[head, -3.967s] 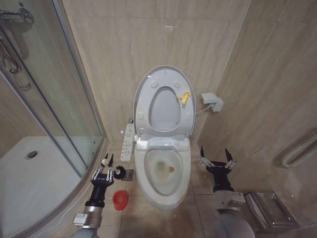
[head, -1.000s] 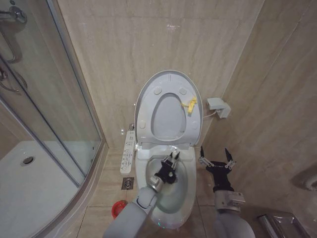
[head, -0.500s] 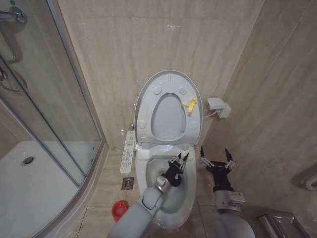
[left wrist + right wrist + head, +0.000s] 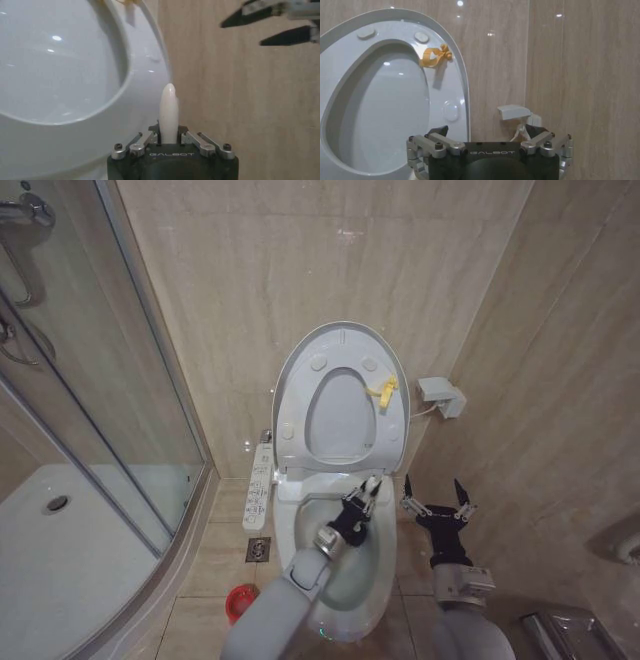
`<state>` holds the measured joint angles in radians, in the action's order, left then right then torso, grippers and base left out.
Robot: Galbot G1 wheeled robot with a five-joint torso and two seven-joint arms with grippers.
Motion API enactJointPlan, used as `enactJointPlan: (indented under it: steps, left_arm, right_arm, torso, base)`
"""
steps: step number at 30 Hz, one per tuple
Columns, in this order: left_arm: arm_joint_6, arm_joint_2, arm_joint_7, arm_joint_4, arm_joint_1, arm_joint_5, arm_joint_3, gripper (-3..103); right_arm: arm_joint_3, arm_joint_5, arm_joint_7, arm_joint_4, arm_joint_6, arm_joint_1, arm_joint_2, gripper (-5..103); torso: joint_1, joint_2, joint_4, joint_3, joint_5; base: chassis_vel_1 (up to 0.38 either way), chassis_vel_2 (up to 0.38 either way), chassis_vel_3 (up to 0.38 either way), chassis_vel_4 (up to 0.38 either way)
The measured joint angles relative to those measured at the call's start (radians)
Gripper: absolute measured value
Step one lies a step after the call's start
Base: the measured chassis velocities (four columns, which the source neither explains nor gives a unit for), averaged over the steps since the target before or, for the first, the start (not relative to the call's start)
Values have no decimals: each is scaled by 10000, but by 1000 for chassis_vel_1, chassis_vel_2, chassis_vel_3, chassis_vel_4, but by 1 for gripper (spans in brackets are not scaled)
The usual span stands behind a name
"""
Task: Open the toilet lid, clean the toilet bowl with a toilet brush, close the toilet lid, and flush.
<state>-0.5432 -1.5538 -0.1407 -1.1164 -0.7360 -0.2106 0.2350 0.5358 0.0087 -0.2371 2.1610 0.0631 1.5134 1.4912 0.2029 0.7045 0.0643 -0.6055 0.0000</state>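
Shifted slightly toward one o'clock within the toilet bowl [image 4: 345,575], left gripper [image 4: 364,496] clamps the toilet brush [image 4: 169,112] handle for scrubbing, toilet lid [image 4: 340,395] upright at twelve o'clock for access, while right gripper [image 4: 438,495] waits spread-fingered at three o'clock.

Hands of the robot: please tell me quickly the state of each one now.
Left hand: closed on the toilet brush, over the toilet bowl.
Right hand: open, holding nothing, beside the bowl.
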Motion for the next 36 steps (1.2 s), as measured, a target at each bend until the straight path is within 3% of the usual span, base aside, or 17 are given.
enactJointPlan:
  steps: [9,18,29,36]
  left_arm:
    - [-90,33,-152,1411,459,-16,-221,20]
    - [-69,87,-156,525,516,-108,-179,20]
    - [77,315,-441,1537,627,-248,-159,20]
    - [12,342,-410,823,678,-344,-267,20]
  right_arm:
    - [0,0,0,0,0,0,0,100]
    - [0,0,0,0,0,0,0,100]
    - [1,0,-1,0,0,0,0,100]
    - [0,0,0,0,0,0,0,100]
  torso:
    - [0,0,-4,0,1]
    - [0,0,-1,1,0]
    - [1,-1,-8,-1,3]
    - [0,-1,0,0,0]
  base:
    - [0,0,0,0]
    - [0,0,0,0]
    - [0,0,0,0]
    - [0,0,0,0]
